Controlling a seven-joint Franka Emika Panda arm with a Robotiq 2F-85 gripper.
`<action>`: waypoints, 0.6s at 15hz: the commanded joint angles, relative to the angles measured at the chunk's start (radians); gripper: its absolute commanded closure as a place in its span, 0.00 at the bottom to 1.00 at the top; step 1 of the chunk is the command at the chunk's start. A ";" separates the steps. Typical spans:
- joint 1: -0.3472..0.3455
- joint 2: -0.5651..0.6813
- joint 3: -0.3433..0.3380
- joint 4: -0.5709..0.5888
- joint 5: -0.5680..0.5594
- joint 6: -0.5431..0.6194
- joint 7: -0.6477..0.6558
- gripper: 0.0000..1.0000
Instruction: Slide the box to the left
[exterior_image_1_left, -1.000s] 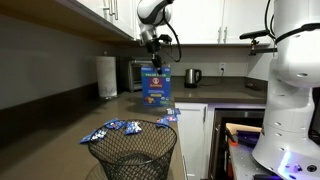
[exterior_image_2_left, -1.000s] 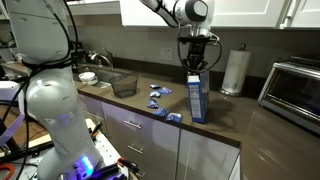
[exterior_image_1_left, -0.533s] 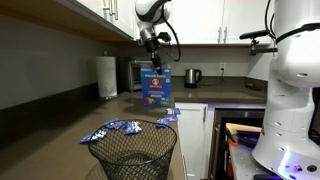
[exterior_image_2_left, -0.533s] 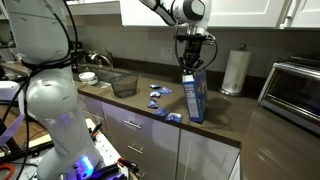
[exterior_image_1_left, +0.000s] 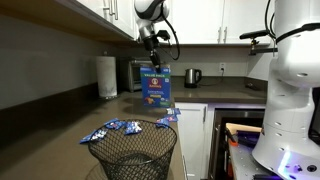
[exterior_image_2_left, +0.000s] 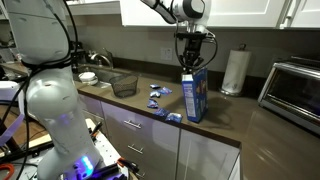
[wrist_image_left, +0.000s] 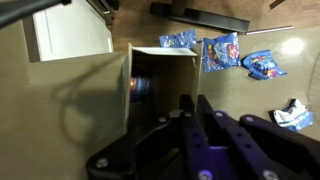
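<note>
The tall blue box (exterior_image_1_left: 156, 86) stands upright on the dark countertop, with a yellow-orange picture on its front. It shows in both exterior views (exterior_image_2_left: 194, 96). My gripper (exterior_image_1_left: 152, 62) points down at a slight tilt at the box's top edge (exterior_image_2_left: 190, 66). In the wrist view, the fingers (wrist_image_left: 190, 108) are slightly open, against the right side of the box's top (wrist_image_left: 160, 75). The box's top edge is between them.
Several small blue snack packets (exterior_image_2_left: 160, 95) lie on the counter beside the box (wrist_image_left: 220, 50). A black wire basket (exterior_image_1_left: 133, 150) stands near the counter's front. A paper towel roll (exterior_image_2_left: 235, 71), a toaster oven (exterior_image_2_left: 295, 85) and a kettle (exterior_image_1_left: 193, 77) stand further along the counter.
The gripper and the top of the box have shifted slightly, leftward as seen in the exterior view with the paper towel roll on the right. The packets have not moved.
</note>
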 joint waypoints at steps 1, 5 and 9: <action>-0.013 0.006 -0.014 0.009 -0.016 0.019 -0.020 0.57; -0.028 0.015 -0.037 0.006 -0.009 0.045 -0.022 0.31; -0.042 0.023 -0.048 -0.007 0.012 0.072 -0.039 0.59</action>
